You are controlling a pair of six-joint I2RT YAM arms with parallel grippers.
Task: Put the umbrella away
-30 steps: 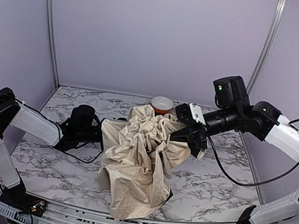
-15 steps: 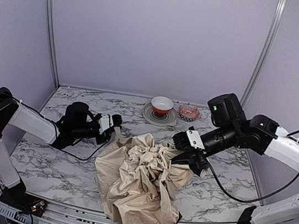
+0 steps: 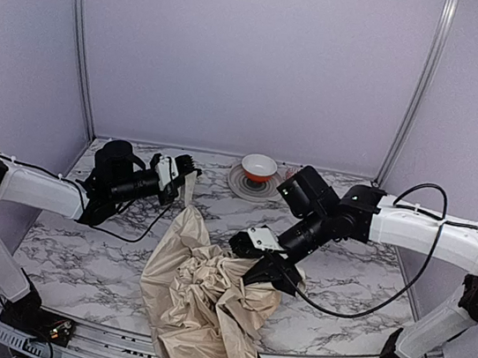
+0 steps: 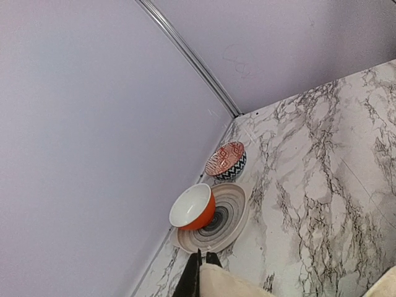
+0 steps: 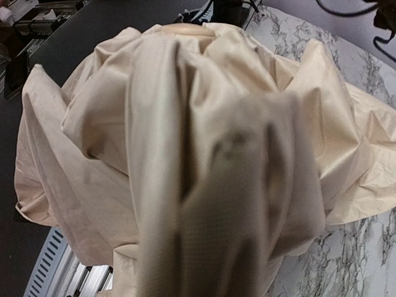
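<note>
Near the table's front edge, the umbrella is held up as a crumpled cream heap, spilling over the front. The left gripper is clamped on a strip of its cloth, lifted near the bowl. The right gripper is closed on the heap's top, its fingers hidden under folds.

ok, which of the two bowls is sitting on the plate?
The plain orange bowl with the white inside: it sits on the grey ringed plate. The zigzag-patterned bowl stands on the bare marble table beside the plate.
</note>
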